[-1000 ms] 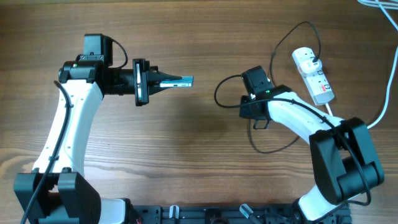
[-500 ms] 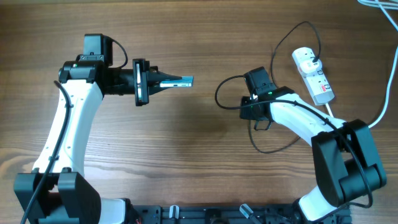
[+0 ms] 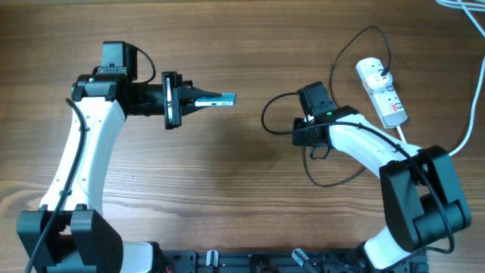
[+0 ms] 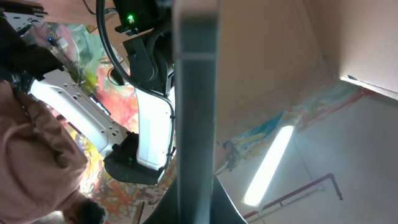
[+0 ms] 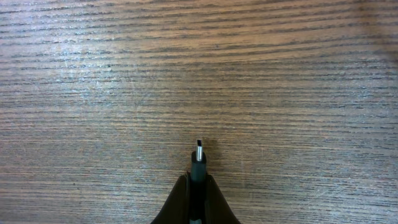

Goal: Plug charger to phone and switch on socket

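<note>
My left gripper (image 3: pixel 198 98) is shut on the phone (image 3: pixel 221 99), held edge-up above the table with its teal screen edge showing. In the left wrist view the phone (image 4: pixel 198 106) is a grey upright slab between the fingers (image 4: pixel 198 208). My right gripper (image 5: pixel 198 186) is shut on the charger's connector (image 5: pixel 198 163), its light metal tip pointing out over the wood. In the overhead view the right gripper (image 3: pixel 297 127) is under the wrist, and the black charger cable (image 3: pixel 273 102) loops beside it. The socket (image 3: pixel 381 92) lies at the back right.
A thick white cord (image 3: pixel 471 114) runs from the socket along the right edge. The black cable loops on the table around the right arm and up to a plug (image 3: pixel 372 74) in the socket. Wooden tabletop (image 3: pixel 242 174) lies between the arms.
The right wrist has shifted very slightly to the right. The left arm and phone have not moved.
</note>
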Controlling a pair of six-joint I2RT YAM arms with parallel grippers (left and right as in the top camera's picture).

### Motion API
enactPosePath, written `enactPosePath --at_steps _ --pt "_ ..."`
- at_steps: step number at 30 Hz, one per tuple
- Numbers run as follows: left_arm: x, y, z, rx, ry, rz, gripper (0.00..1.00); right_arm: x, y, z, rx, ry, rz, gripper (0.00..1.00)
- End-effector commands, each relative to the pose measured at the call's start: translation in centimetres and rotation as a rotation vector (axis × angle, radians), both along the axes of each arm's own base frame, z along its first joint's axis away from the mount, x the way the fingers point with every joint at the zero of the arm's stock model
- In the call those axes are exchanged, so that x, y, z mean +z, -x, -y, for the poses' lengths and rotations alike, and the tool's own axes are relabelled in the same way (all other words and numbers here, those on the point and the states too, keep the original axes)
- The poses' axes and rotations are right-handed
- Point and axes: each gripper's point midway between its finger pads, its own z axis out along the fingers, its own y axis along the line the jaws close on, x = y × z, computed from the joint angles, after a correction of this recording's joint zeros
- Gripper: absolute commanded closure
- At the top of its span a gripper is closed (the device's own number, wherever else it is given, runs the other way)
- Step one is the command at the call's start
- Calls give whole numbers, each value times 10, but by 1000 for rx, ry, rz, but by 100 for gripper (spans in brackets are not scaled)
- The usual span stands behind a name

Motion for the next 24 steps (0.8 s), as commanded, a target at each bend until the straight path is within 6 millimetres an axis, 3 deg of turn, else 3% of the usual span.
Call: enactPosePath --at_steps 1,23,24 --pt "15 6 0 -11 37 20 96 -47 53 1 45 -12 -210 96" --pt "17 7 0 -14 48 4 96 -47 53 1 45 -13 -208 96" --pt "17 7 0 -14 48 4 96 -47 53 1 44 -13 -207 91"
